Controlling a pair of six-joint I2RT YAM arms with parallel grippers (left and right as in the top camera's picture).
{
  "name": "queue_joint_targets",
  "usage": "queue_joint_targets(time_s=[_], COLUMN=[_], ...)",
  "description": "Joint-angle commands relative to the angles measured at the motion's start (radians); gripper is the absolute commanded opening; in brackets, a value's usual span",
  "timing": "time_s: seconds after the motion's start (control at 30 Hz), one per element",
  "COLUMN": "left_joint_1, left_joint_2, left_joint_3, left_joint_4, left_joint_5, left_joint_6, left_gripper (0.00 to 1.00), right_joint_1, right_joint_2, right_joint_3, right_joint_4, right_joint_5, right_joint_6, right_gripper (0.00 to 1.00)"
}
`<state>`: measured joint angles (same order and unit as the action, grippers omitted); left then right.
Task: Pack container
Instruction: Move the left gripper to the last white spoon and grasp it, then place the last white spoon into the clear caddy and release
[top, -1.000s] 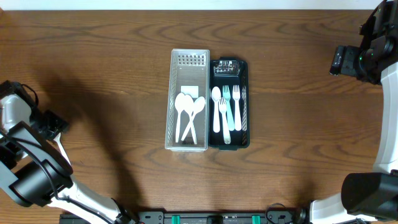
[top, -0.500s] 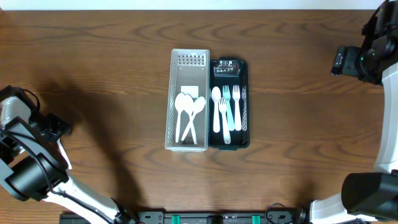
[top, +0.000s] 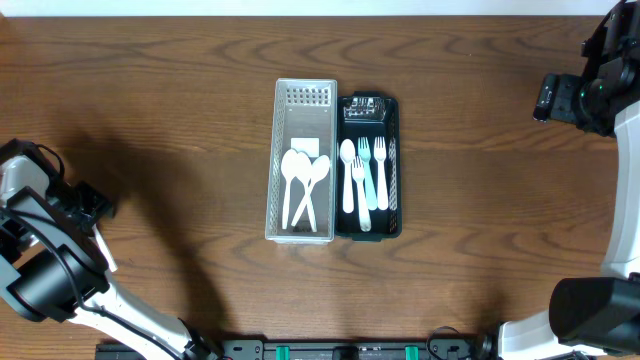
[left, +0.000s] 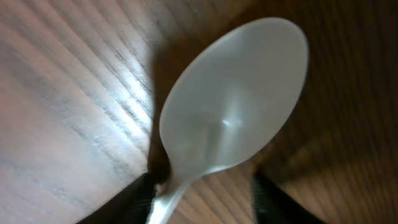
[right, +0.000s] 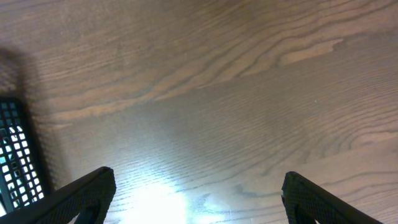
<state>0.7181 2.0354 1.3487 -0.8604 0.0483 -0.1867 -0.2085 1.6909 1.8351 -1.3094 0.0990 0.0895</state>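
Note:
A white plastic spoon (left: 233, 115) fills the left wrist view, bowl up, lying on the wood with its shadow to the left. My left gripper (left: 202, 202) is open. Its fingers stand on either side of the spoon's handle, which lies against the left finger, with wood showing between it and the right finger. In the overhead view the left gripper (top: 92, 205) is at the table's far left and hides the spoon's bowl. The clear container (top: 276, 165) holds white spoons (top: 303, 180). The black container (top: 394, 165) holds forks and a spoon (top: 364, 180). My right gripper (right: 199, 196) is open and empty over bare wood at the far right (top: 550, 97).
The two containers stand side by side at the table's centre. A corner of the black container's mesh (right: 15, 162) shows at the left edge of the right wrist view. Bare wood lies between the containers and both arms.
The left arm shifted slightly downward and to the right at the table's left edge, then held still. The right arm and the containers have not moved.

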Motion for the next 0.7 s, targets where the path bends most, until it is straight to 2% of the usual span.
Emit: queue_joint_targets(time_s=[0.0, 0.33, 0.4, 0.57, 0.67], left_joint_1=[0.001, 0.001, 0.001, 0.000, 0.001], left_joint_2=[0.053, 0.053, 0.053, 0.051, 0.043], left_joint_3=[-0.010, -0.010, -0.010, -0.010, -0.007], left_joint_4=[-0.002, -0.010, -0.013, -0.025, -0.060], left_joint_5=[-0.003, -0.003, -0.003, 0.001, 0.052], left_joint_6=[0.007, 0.007, 0.007, 0.006, 0.007], left_gripper=[0.41, 0.18, 0.06, 0.06, 0.06], right_joint_1=[-0.009, -0.009, -0.009, -0.009, -0.009], right_joint_2=[-0.004, -0.004, -0.004, -0.004, -0.004], right_joint_3=[-0.005, -0.005, -0.005, -0.005, -0.005], right_joint_4=[-0.001, 0.000, 0.000, 0.000, 0.000], right_joint_5=[0.010, 0.010, 0.010, 0.010, 0.010], right_joint_6=[-0.017, -0.017, -0.017, -0.017, -0.017], right_gripper=[0.89, 0.89, 0.89, 0.89, 0.89])
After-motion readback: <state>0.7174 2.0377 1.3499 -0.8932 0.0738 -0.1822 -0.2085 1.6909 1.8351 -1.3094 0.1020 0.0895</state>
